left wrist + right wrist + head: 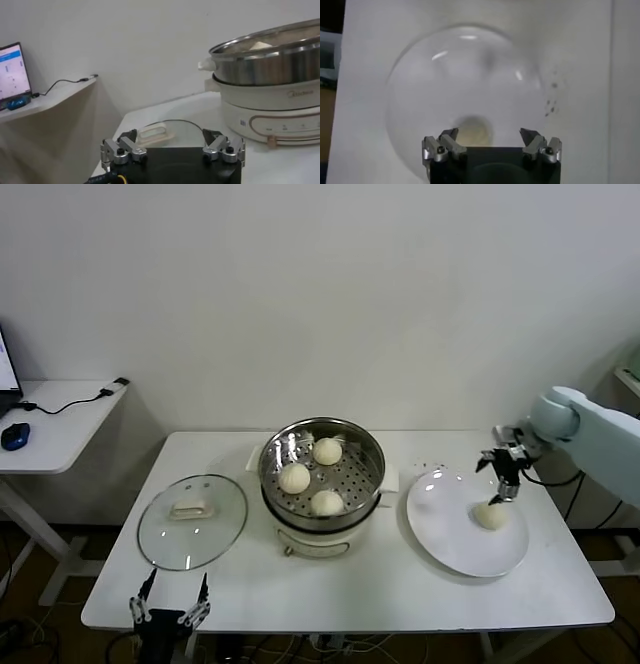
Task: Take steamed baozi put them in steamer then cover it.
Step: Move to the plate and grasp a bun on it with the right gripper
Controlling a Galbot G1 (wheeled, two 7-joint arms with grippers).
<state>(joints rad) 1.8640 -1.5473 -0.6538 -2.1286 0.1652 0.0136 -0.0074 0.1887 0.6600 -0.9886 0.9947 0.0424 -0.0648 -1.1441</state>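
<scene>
Head view first: the left gripper is waiting well above the table's front edge, claws spread, just short of the glass lid (its turn is coming later, I'd guess). In the middle, the steamer is holding three baozi. Over on the white plate, the right gripper is hanging just above the last bun, jaws standing apart. To my eye it is needing to centre the bun between the fingers, descend straight, and squeeze softly, since dough dents easily.
</scene>
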